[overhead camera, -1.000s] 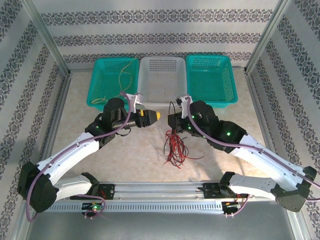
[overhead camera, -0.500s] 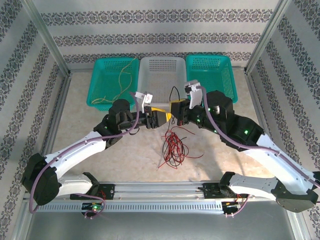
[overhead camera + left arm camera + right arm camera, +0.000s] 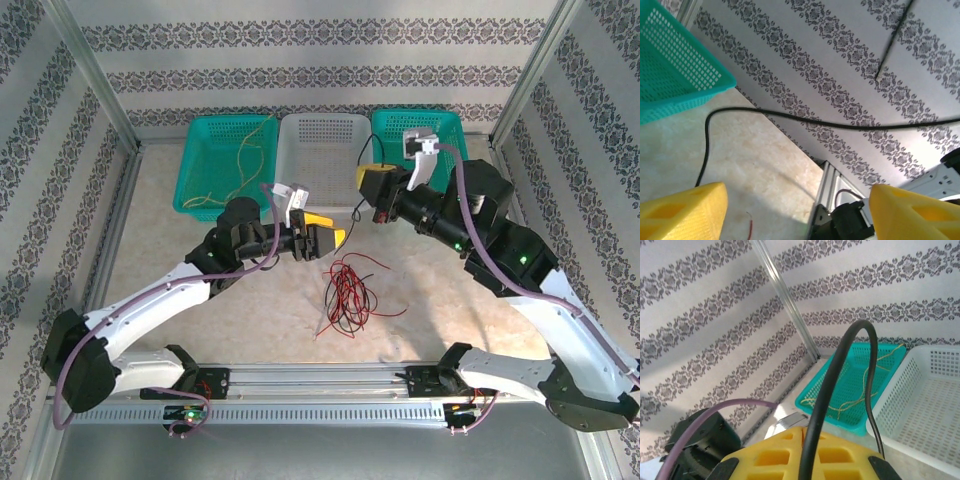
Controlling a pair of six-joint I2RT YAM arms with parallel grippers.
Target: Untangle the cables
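A: Looking at the right gripper [image 3: 372,182]: jaws clamped on the black cable [image 3: 815,430], up in the air by the front rims where the white basket [image 3: 320,130] meets the right teal basket [image 3: 435,195].

B: Its wrist view agrees. The cable comes out between the yellow fingers [image 3: 775,460], arcs up, then drops down on the right.

A: Left gripper [image 3: 328,240]?

B: Fingers spread wide, nothing between them. It is well up above the table [image 3: 160,250], tips pointing toward the right arm. The black cable crosses the air ahead of it, no contact.

A: Other cables?

B: The red-and-black tangle [image 3: 345,290] lies on the table between the two arms, just on the near side of the left gripper's tips. The black cable runs from the right gripper down toward it. I can't tell where it joins. The yellow cable [image 3: 248,150] is in the left teal basket [image 3: 195,195].
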